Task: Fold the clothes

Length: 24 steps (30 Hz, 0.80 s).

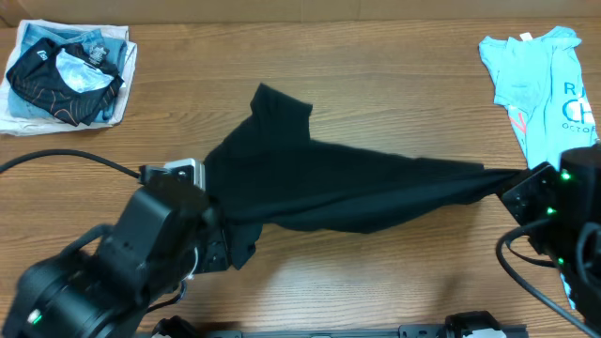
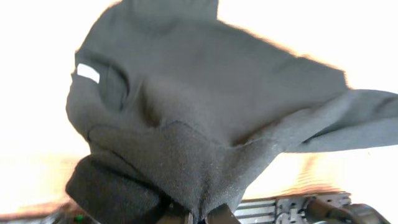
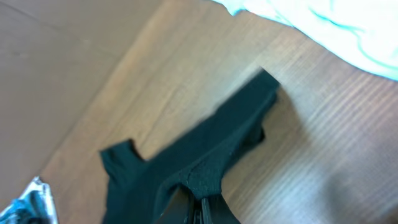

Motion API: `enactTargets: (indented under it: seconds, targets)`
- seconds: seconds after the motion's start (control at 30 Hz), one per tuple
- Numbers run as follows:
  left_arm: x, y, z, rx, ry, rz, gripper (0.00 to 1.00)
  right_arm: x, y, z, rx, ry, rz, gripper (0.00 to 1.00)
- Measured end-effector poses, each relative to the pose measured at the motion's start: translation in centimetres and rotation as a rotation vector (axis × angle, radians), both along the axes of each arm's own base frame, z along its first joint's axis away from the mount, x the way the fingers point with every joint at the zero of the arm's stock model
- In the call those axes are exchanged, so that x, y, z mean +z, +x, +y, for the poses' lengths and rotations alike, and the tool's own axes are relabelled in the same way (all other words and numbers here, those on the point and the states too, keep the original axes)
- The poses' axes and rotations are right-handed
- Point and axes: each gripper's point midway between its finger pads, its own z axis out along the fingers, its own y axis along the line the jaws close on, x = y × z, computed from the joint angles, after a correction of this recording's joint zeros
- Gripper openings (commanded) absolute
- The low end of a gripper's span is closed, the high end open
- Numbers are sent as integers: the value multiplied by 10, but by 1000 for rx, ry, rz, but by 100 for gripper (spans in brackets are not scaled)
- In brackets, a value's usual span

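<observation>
A wooden table [image 1: 376,272]. At its far right edge lies a light blue printed T-shirt [image 1: 540,80], crumpled. In the far left corner, a small black garment [image 1: 61,80] with orange lines rests on pale cloth [image 1: 117,52].

Black T-shirt [image 2: 205,124] blurred in left wrist view; light blue T-shirt [image 1: 535,75] cropped overhead.

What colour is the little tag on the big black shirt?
White. The tag on the black shirt shows best in the left wrist view.
</observation>
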Motion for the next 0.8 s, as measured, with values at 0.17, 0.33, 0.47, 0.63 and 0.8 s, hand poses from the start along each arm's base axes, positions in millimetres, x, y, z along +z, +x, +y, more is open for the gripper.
enactTargets:
  seconds: [0.17,0.33,0.47,0.63,0.8]
  targets:
    - [34,-4,0,-31,-18,-110,4,24,-3,4,42,8,-67,4]
    - [59,-2,9,-10,-19,-203,4,48,-8,8,82,7,-132,4]
    - [75,6,24,59,13,-286,4,74,-8,9,102,2,-224,4]
    - [100,31,32,158,34,-425,4,94,2,11,115,-4,-304,4]
    - [115,69,21,210,98,-519,4,85,47,16,121,-13,-261,4]
